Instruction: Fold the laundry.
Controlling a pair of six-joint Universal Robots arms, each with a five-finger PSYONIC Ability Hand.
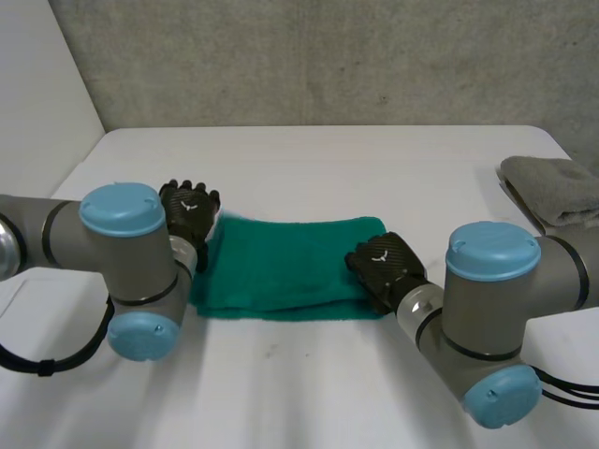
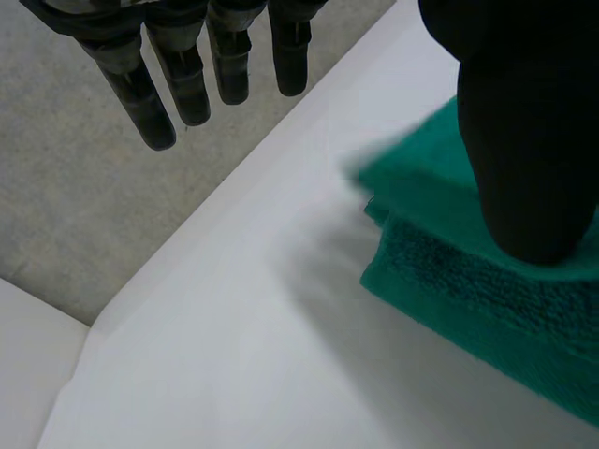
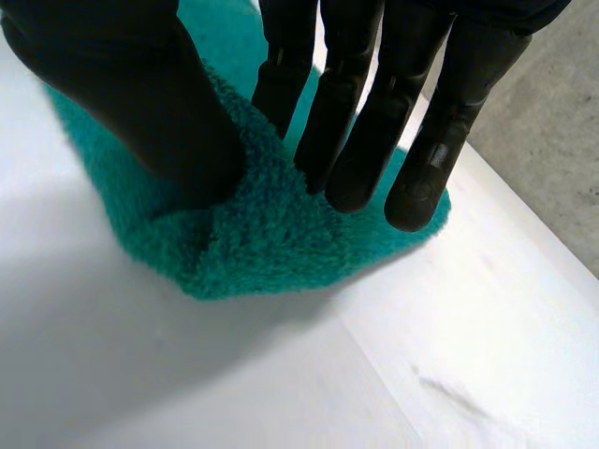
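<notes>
A green towel (image 1: 290, 267) lies folded into a long strip across the middle of the white table (image 1: 309, 168). My left hand (image 1: 190, 210) is at its left end, open. In the left wrist view its straight fingers (image 2: 192, 79) reach past the cloth over bare table, and its thumb (image 2: 529, 140) hangs over the layered edge of the towel (image 2: 487, 299). My right hand (image 1: 386, 267) is on the towel's right end. In the right wrist view its thumb (image 3: 140, 94) and fingers (image 3: 374, 112) pinch a raised ridge of the towel (image 3: 262, 234) between them.
A folded grey towel (image 1: 557, 187) lies at the table's far right edge. A grey wall (image 1: 328, 56) runs behind the table. Bare table lies in front of the green towel and behind it.
</notes>
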